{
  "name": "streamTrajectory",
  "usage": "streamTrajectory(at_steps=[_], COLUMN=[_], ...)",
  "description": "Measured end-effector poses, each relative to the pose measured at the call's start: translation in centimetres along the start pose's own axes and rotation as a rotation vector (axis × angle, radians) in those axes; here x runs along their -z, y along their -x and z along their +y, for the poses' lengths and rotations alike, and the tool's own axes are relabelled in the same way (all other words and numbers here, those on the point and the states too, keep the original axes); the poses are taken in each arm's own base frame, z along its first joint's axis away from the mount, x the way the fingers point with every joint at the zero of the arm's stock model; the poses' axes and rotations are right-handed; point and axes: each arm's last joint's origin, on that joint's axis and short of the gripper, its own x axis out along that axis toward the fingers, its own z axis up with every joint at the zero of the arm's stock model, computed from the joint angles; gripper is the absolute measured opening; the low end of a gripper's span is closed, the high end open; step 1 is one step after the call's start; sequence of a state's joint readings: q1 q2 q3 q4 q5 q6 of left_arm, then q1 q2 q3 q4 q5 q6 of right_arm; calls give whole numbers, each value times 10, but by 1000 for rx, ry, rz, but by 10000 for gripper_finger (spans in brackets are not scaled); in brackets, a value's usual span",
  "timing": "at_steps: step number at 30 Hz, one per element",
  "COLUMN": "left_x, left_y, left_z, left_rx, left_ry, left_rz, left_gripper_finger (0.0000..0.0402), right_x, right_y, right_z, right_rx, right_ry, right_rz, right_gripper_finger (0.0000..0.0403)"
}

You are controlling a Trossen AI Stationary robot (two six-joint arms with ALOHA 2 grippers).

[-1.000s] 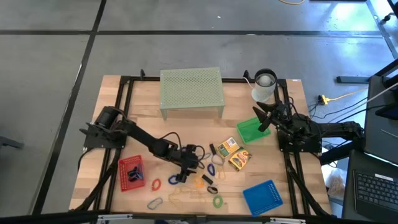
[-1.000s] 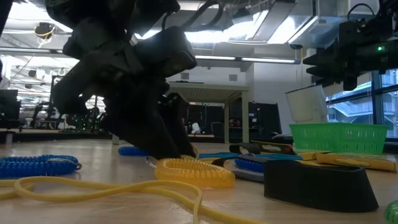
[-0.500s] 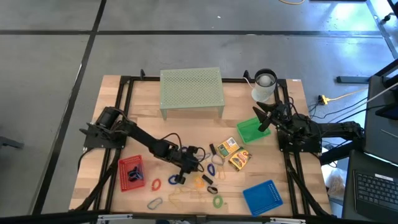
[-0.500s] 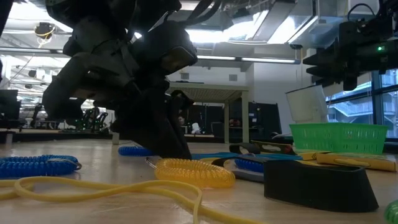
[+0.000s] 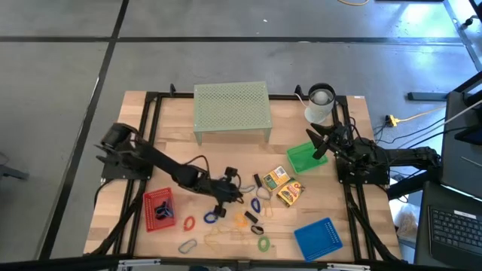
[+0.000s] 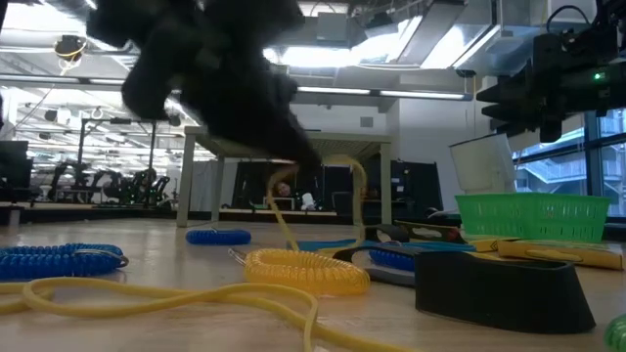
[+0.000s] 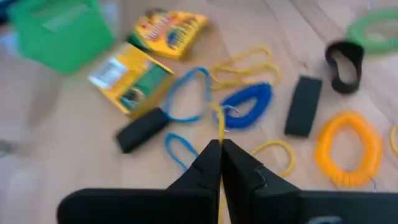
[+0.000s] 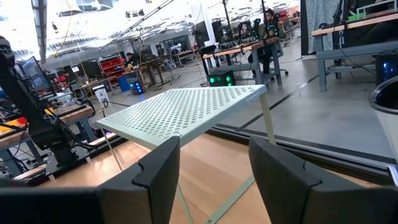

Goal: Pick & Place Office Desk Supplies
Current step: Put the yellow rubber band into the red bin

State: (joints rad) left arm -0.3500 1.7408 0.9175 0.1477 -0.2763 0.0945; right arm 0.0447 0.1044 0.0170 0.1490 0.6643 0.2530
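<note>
A grey concrete floor [image 5: 68,90] crossed by dark seams surrounds the wooden table [image 5: 166,124]. Beyond it lies a wide workshop hall with bright ceiling lights [image 6: 391,44], workbenches [image 8: 348,28], a window [image 6: 572,147] and a laptop [image 5: 456,218] alongside.

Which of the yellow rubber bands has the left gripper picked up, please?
The thin yellow band pinched in the shut left gripper, hanging as a lifted loop above the orange coil; the other yellow bands lie flat on the table.
</note>
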Motion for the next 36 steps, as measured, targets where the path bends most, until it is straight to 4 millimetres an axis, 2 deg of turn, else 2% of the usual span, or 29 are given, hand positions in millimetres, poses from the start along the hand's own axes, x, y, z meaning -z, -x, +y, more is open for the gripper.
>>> streamTrajectory(at_steps=[5,12,17,22,30,36], left_x=[-22,-43,-51,-53,-53,-39], left_y=[27,67,86,96,136,171], left_z=[9,11,12,12,14,4], left_rx=[-104,-243,-314,-344,-255,6], left_ry=[68,108,126,132,259,417], left_rz=[-106,-218,-264,-276,-284,-190], left_gripper_finger=[2,2,2,3,2,2], right_x=[0,0,0,0,0,0], right_y=[0,0,0,0,0,0], right_z=[0,0,0,0,0,0], right_rx=[0,1,0,0,1,0], right_ry=[0,0,0,0,0,0], right_rz=[0,0,0,0,0,0], right_gripper_finger=[194,194,194,194,194,194])
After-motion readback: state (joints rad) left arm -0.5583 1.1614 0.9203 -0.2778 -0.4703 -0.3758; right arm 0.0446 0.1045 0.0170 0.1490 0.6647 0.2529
